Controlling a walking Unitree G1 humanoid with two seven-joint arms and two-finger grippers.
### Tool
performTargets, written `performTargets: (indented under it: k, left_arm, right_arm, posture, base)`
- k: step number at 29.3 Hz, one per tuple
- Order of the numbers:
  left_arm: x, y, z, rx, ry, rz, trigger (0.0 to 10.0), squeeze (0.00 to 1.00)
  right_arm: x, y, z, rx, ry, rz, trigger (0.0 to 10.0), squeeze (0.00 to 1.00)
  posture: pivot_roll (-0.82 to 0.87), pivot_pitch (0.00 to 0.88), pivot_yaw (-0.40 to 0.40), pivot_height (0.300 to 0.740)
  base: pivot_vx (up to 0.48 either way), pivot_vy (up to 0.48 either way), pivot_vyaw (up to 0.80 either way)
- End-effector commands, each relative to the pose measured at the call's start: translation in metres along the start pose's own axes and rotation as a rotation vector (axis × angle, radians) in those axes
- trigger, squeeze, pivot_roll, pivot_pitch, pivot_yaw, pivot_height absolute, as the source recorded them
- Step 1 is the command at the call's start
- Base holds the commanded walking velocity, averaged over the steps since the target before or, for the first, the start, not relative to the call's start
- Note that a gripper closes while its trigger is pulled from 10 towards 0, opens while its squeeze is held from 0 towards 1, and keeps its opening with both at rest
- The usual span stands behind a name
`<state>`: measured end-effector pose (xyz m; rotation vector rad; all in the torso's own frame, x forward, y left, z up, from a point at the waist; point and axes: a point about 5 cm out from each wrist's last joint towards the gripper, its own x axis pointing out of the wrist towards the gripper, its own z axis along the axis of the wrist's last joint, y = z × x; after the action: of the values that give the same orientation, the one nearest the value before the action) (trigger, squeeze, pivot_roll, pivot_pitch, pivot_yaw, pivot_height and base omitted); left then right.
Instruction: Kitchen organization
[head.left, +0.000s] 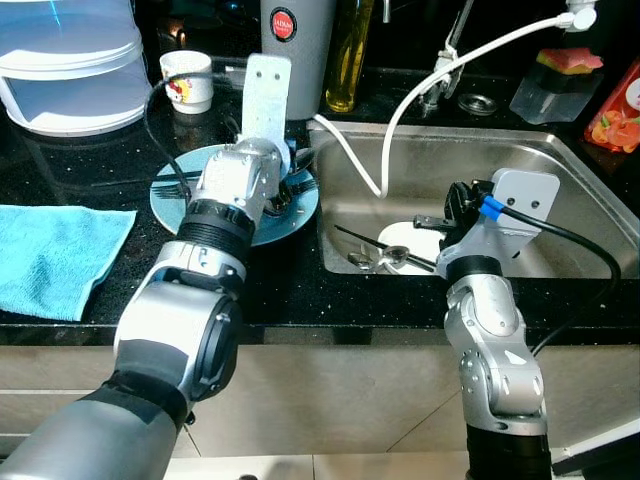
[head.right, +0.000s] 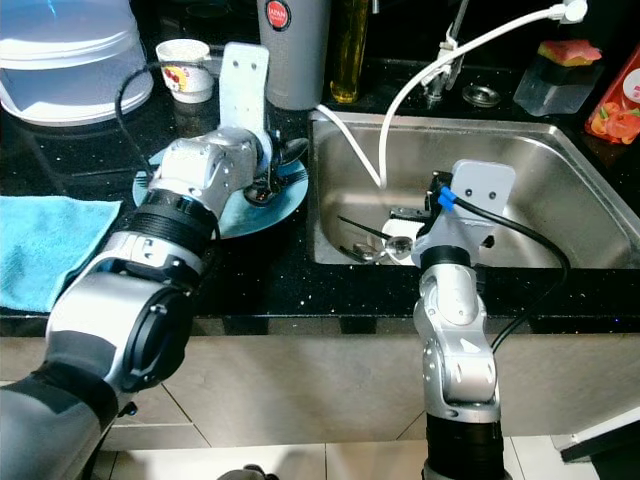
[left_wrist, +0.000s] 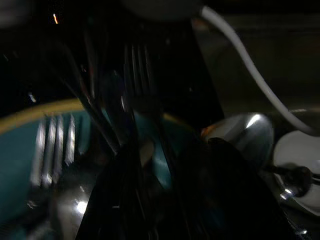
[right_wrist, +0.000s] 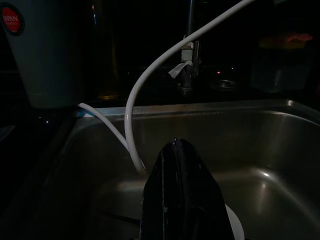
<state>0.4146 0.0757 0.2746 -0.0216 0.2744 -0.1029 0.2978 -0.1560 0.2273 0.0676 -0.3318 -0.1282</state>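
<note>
A blue plate (head.left: 172, 195) lies on the black counter left of the sink, with a fork (left_wrist: 50, 145) and a spoon (left_wrist: 245, 135) on it. My left gripper (head.left: 285, 193) reaches down over the plate's right part, among the cutlery. A second, darker fork (left_wrist: 135, 70) runs from between its black fingers out past the plate's rim. My right gripper (head.left: 422, 222) hangs shut over the steel sink (head.left: 560, 160), pointing to the back with nothing in it. Below it lie a small white dish (head.left: 403, 238) and some cutlery (head.left: 385, 260).
A white hose (head.left: 400, 110) arcs from the tap into the sink. Along the back stand a grey canister (head.left: 297, 50), an oil bottle (head.left: 347, 55), a paper cup (head.left: 187, 80) and stacked white containers (head.left: 65, 60). A teal cloth (head.left: 55, 255) lies at the left.
</note>
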Motion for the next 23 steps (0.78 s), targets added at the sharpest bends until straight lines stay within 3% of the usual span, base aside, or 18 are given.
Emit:
performTargets:
  k: [1, 6, 7, 8, 9, 10, 11, 18, 23]
  left_arm:
    - [0.002, -0.005, -0.012, 0.006, 0.05, -0.016, 10.0, 0.0]
    - [0.006, 0.005, -0.028, 0.028, 0.112, 0.031, 9.4, 0.0]
    - [0.007, 0.006, -0.032, 0.016, 0.132, 0.033, 8.0, 0.0]
    - [0.007, 0.007, -0.035, 0.006, 0.146, 0.034, 8.0, 0.0]
    - [0.007, 0.007, -0.036, 0.002, 0.155, 0.034, 6.9, 0.0]
    - [0.007, 0.008, -0.038, -0.007, 0.164, 0.033, 4.3, 0.0]
    - [0.008, 0.008, -0.042, -0.034, 0.185, 0.029, 0.4, 0.0]
    - [0.008, 0.009, -0.046, -0.102, 0.213, 0.022, 0.0, 0.0]
    - [0.008, 0.01, -0.04, -0.085, 0.187, 0.031, 0.0, 0.0]
  right_arm:
    - [-0.001, -0.003, -0.001, 0.006, 0.005, -0.017, 10.0, 0.0]
    - [-0.001, -0.003, -0.001, 0.005, 0.007, -0.017, 10.0, 0.0]
    - [-0.001, -0.003, -0.001, 0.006, 0.007, -0.017, 10.0, 0.0]
    - [-0.001, -0.003, -0.001, 0.006, 0.007, -0.017, 10.0, 0.0]
    - [-0.001, -0.004, -0.001, 0.006, 0.007, -0.017, 10.0, 0.0]
    - [-0.001, -0.004, -0.001, 0.006, 0.007, -0.017, 10.0, 0.0]
    - [-0.001, -0.004, -0.001, 0.005, 0.007, -0.016, 10.0, 0.0]
    - [-0.001, -0.004, -0.001, 0.004, 0.007, -0.014, 10.0, 0.0]
    - [-0.001, -0.004, -0.001, 0.004, 0.006, -0.014, 10.0, 0.0]
  posture:
    - [0.22, 0.084, -0.033, 0.74]
    - [0.22, 0.086, -0.034, 0.74]
    - [0.23, 0.088, -0.035, 0.74]
    - [0.23, 0.088, -0.035, 0.74]
    - [0.22, 0.089, -0.037, 0.74]
    - [0.22, 0.089, -0.037, 0.74]
    - [0.23, 0.089, -0.038, 0.74]
    - [0.22, 0.088, -0.039, 0.74]
    - [0.22, 0.089, -0.04, 0.74]
  base:
    - [0.0, 0.0, 0.0]
    - [0.0, 0.0, 0.0]
    - [0.0, 0.0, 0.0]
    - [0.0, 0.0, 0.0]
    - [0.0, 0.0, 0.0]
    - [0.0, 0.0, 0.0]
    - [0.0, 0.0, 0.0]
    - [0.0, 0.0, 0.0]
    - [0.0, 0.0, 0.0]
